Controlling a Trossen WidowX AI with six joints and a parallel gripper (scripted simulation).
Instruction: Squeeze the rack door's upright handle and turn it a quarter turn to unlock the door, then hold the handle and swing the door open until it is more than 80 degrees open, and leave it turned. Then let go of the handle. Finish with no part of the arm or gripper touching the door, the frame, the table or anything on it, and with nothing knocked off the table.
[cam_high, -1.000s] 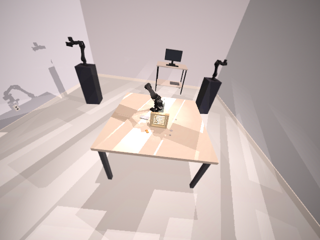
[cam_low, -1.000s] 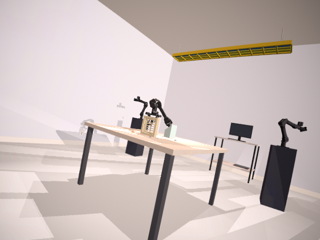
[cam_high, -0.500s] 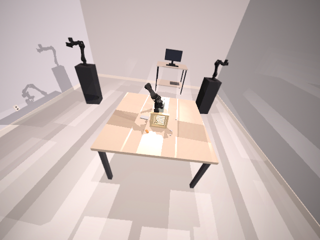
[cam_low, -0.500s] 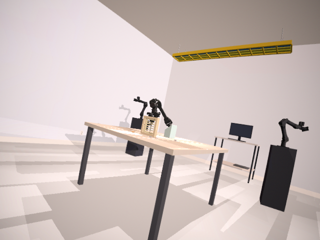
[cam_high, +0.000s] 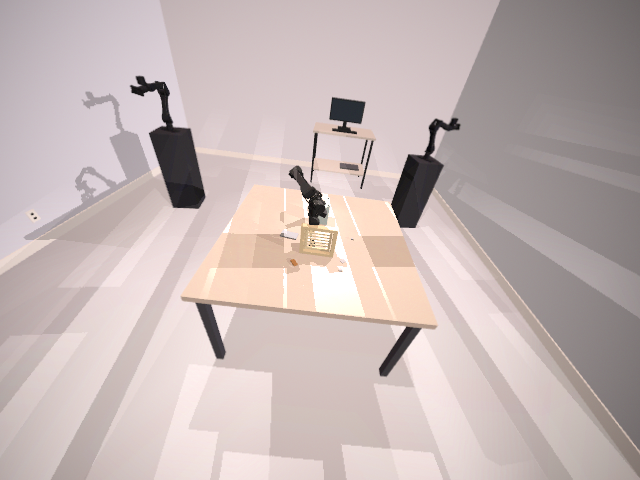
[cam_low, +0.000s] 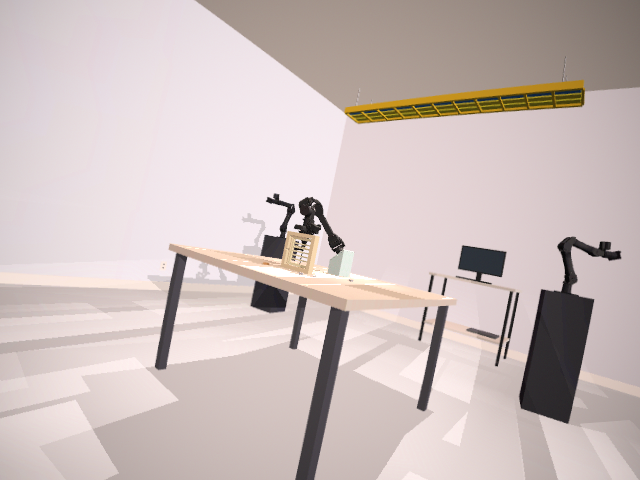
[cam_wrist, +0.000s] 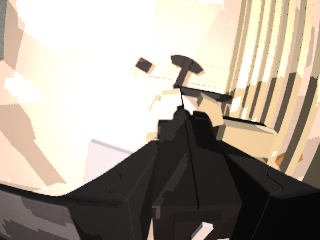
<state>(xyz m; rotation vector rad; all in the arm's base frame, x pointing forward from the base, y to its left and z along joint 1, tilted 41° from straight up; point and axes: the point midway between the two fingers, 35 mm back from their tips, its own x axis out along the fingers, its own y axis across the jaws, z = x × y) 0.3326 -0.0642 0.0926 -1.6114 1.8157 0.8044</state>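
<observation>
1. Reaching over a slatted wooden rack (cam_high: 302, 240) (cam_low: 313, 256) (cam_wrist: 250, 138), a black robot arm (cam_high: 311, 193) (cam_low: 323, 222) works at the middle of a pale wooden worktop (cam_high: 242, 289) (cam_low: 392, 299).

2. The hand (cam_high: 313, 220) (cam_low: 308, 227) (cam_wrist: 186, 150) is lowered on the far side of the rack in the top view, its fingers drawn narrow. Whether they grip the handle cannot be told; the dark shapes merge in the wrist view.

3. The rack stands upright on the worktop, its slats running along the right of the wrist view. The handle belongs to its door, but its exact spot and turn cannot be made out among the dark parts, and how far the door stands open cannot be told.

4. A dark disc on a stem (cam_wrist: 187, 63) and a small dark block (cam_wrist: 144, 65) appear beyond the fingertips in the wrist view, apart from each other.

5. Beside the arm is a pale green box (cam_high: 325, 214) (cam_low: 341, 262). A small orange piece (cam_high: 293, 261) lies on the near side of the rack, toward the left of the top view.

6. Across the room, a dark-screened monitor (cam_high: 346, 110) (cam_low: 482, 260) stands on a side table (cam_high: 325, 127) (cam_low: 449, 277). Any lettering is too small to read.
</observation>
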